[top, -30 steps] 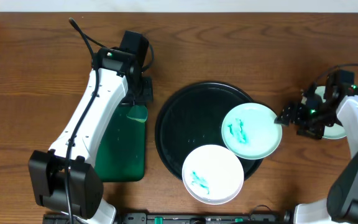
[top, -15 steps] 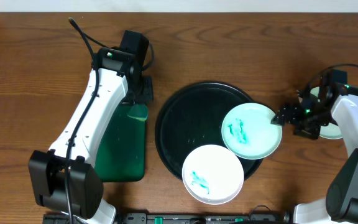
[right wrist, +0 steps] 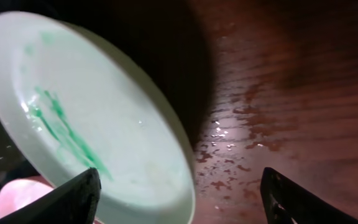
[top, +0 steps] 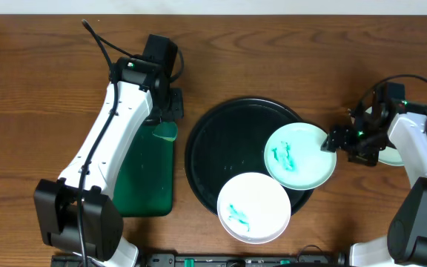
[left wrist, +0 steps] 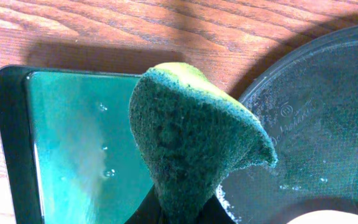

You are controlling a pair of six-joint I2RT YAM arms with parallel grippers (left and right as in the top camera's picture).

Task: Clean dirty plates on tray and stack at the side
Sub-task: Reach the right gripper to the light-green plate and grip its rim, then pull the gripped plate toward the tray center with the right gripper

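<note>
The left end effector point(top: 167, 120) is clamped on a crumpled green-and-yellow scouring sponge point(left wrist: 191, 140), held above the dark-green rectangular plastic tray point(top: 143, 182) just beside the large round black tray point(top: 224, 148). The right end effector point(top: 338, 145) has its fingers apart on either side of the right rim of a pale mint round plate point(top: 300, 156) with teal smears, which overhangs the black tray's right edge. A white teal-smeared plate point(top: 253, 208) overhangs the tray's near edge, and another pale plate point(top: 397, 156) lies on the wooden counter point(top: 273, 59) under the right arm.
</note>
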